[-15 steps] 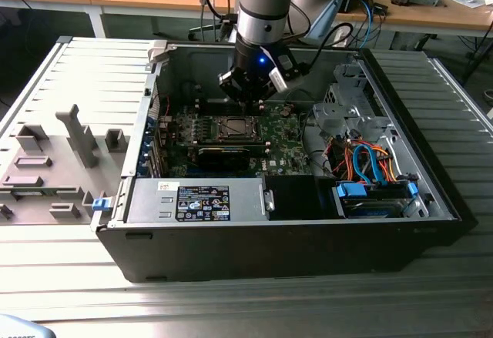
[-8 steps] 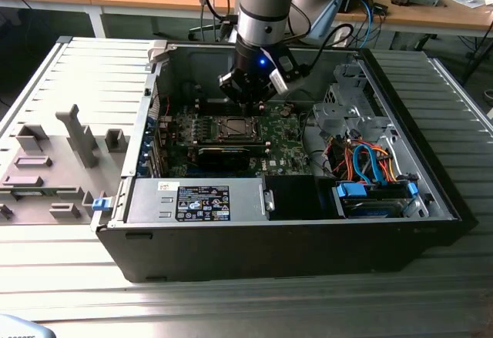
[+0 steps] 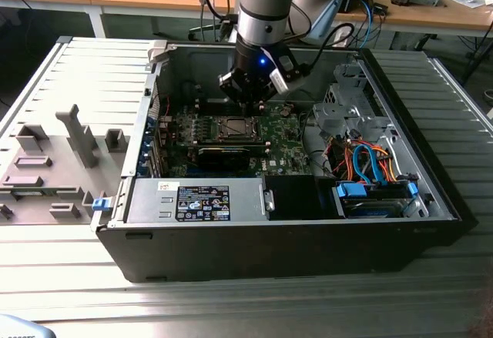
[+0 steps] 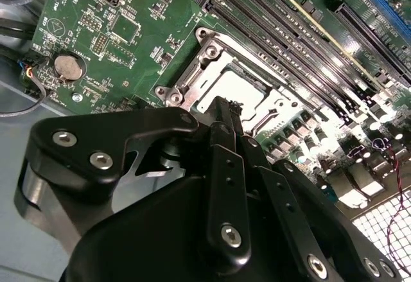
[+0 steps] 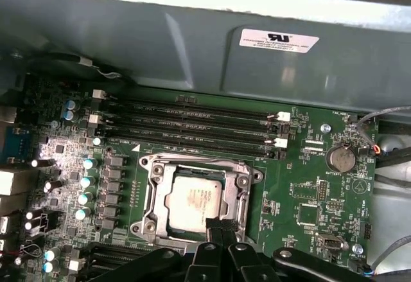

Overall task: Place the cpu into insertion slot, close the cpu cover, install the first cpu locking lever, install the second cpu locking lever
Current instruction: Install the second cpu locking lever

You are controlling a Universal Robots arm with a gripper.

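Note:
The cpu (image 5: pixel 192 200) lies flat in the insertion slot (image 3: pixel 231 128) on the green motherboard (image 3: pixel 286 147), its silvery top showing. The cpu cover (image 5: pixel 239 182) is down, framing the chip. My gripper (image 3: pixel 248 107) hangs just above the socket inside the open computer case. In both wrist views its black fingers are pressed together, and the tip (image 5: pixel 218 225) sits at one edge of the cover frame, over a corner of the cpu (image 4: pixel 241 89). The shut gripper (image 4: pixel 226 107) hides that part of the cover (image 4: pixel 212 54). I cannot make out the locking levers.
Long black memory slots (image 5: pixel 192 124) run beside the socket, and a coin battery (image 5: pixel 340 158) lies on the board. The case's back wall (image 5: pixel 192 44) is close behind. A power supply (image 3: pixel 196 202) and a drive cage with cables (image 3: pixel 370 161) stand nearby.

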